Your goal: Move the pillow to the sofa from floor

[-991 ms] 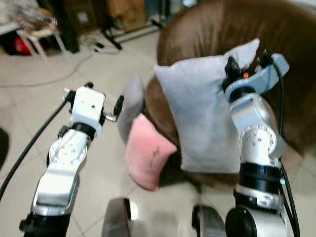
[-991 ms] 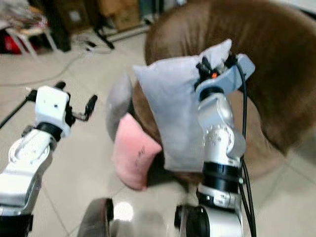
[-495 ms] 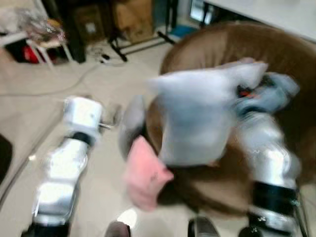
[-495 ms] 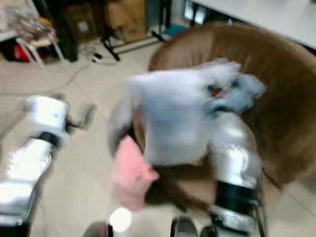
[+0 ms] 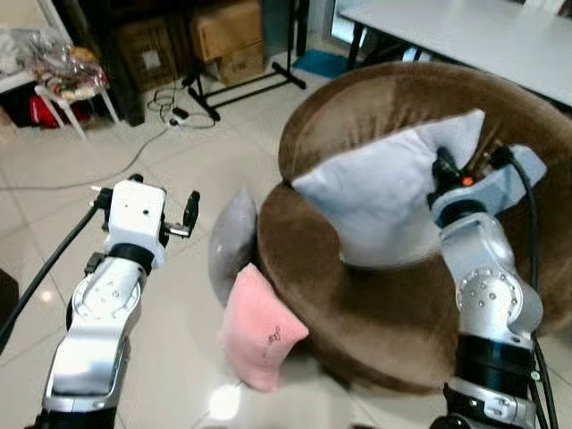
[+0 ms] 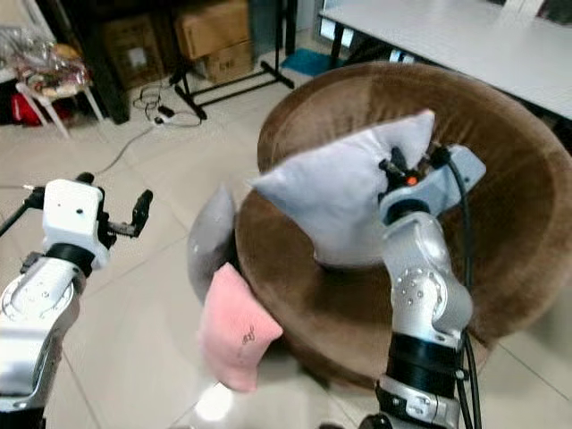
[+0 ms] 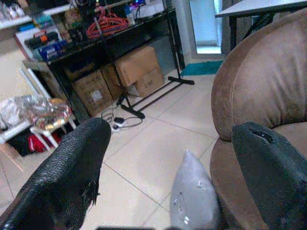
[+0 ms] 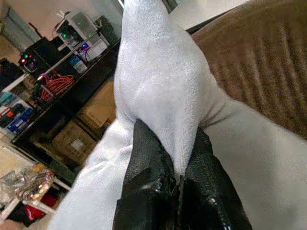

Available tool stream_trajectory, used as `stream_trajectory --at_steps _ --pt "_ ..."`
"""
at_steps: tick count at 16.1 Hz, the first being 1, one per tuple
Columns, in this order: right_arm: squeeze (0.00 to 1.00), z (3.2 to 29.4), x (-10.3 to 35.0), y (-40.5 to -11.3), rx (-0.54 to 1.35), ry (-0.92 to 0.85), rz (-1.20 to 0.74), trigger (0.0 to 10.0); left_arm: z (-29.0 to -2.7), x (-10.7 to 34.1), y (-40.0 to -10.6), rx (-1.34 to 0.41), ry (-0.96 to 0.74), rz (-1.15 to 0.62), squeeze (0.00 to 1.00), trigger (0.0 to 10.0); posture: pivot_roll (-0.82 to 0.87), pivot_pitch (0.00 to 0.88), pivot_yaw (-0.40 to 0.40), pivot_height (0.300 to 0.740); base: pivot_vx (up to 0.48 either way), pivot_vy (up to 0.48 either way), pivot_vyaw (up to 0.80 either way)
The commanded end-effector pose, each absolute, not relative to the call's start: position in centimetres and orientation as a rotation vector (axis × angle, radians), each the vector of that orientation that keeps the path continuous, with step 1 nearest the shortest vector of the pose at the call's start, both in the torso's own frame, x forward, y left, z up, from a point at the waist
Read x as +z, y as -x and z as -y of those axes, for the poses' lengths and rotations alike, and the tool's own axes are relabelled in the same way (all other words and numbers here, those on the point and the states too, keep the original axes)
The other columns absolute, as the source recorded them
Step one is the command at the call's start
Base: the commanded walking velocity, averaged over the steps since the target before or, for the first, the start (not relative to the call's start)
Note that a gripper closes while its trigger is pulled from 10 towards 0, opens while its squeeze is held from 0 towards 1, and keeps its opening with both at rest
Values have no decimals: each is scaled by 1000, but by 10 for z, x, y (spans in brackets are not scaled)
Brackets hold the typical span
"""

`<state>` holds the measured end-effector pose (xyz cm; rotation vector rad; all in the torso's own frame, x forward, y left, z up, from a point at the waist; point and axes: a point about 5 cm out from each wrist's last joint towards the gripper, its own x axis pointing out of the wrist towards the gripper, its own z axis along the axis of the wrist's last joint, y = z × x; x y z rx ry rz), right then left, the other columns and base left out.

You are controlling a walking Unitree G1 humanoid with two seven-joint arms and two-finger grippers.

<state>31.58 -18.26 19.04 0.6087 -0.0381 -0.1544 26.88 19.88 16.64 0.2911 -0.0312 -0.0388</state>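
I see the right tool (image 8: 178, 167) clamped on a corner of the light grey pillow (image 5: 384, 197), which hangs over the brown sofa (image 5: 375, 304) seat. My left tool (image 7: 168, 163) is spread open above the floor (image 5: 179, 313), near a grey cushion (image 5: 231, 246) and a pink cushion (image 5: 259, 326).

The right gripper (image 8: 177, 179) pinches a fold of a pale grey pillow (image 8: 158, 91) between its two black fingers (image 8: 144, 191), the fabric bunching above them. Brown sofa upholstery (image 8: 254, 72) lies beyond at two o'clock, with dark shelving (image 8: 53, 91) and cardboard boxes (image 8: 76, 139) at nine o'clock.
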Motion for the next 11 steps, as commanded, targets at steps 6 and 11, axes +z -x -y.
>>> stream_trajectory --at_steps 6,11 --pt "0 152 172 -308 -68 -469 -51 10000 -198 166 -267 -29 -326 39 0 10000 -44 0 4 740 0 -131 0" --pt "0 142 164 -306 -34 -443 -71 10000 -194 164 -269 -51 -344 37 0 10000 -45 0 13 740 0 -412 0"
